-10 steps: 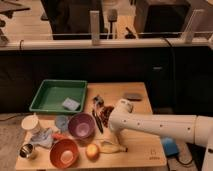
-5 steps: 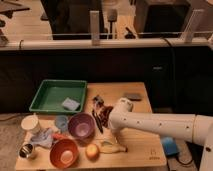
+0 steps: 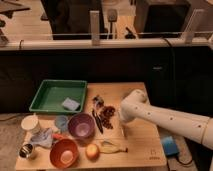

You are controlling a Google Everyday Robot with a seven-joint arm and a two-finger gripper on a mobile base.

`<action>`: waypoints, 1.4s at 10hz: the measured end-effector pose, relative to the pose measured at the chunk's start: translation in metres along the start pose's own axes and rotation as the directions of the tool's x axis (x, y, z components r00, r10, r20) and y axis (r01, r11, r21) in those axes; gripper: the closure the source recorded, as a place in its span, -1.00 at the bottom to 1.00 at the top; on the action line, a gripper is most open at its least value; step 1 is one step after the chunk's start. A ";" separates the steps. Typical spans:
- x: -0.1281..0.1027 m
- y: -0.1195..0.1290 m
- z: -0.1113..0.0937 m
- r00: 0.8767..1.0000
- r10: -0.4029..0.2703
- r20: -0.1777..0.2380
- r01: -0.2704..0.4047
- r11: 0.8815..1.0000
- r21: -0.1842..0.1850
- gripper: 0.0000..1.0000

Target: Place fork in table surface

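The light tan table surface (image 3: 140,135) carries a small dark mark (image 3: 153,153) at its front right corner. My white arm reaches in from the right, and my gripper (image 3: 123,125) hangs low over the table's middle right, just right of a dark-handled utensil (image 3: 97,121). A thin pale sliver (image 3: 123,132) that looks like the fork points down under the gripper, close to the wood. I cannot tell whether it is held or resting on the table.
A green tray (image 3: 50,102) with a blue sponge (image 3: 71,104) stands at the back left. A bunch of dark red grapes (image 3: 106,112), purple bowl (image 3: 81,125), orange bowl (image 3: 64,153), apple (image 3: 92,151), banana (image 3: 113,146), cups (image 3: 31,122), can (image 3: 27,150) and cloth (image 3: 43,137) fill the left and front.
My gripper has moved to the right, away from the dark red grapes and the utensil, toward the open right part of the table.
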 end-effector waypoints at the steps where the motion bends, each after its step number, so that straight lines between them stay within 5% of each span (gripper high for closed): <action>1: 0.014 0.023 -0.023 0.999 0.045 -0.012 -0.045 0.999 0.028 1.00; 5: 0.035 0.050 -0.101 0.993 0.098 -0.066 -0.093 0.993 0.065 1.00; 10: 0.012 0.077 -0.183 0.976 0.133 -0.174 -0.125 0.990 0.060 1.00; 14: 0.006 0.065 -0.176 0.978 0.112 -0.175 -0.102 0.993 0.065 1.00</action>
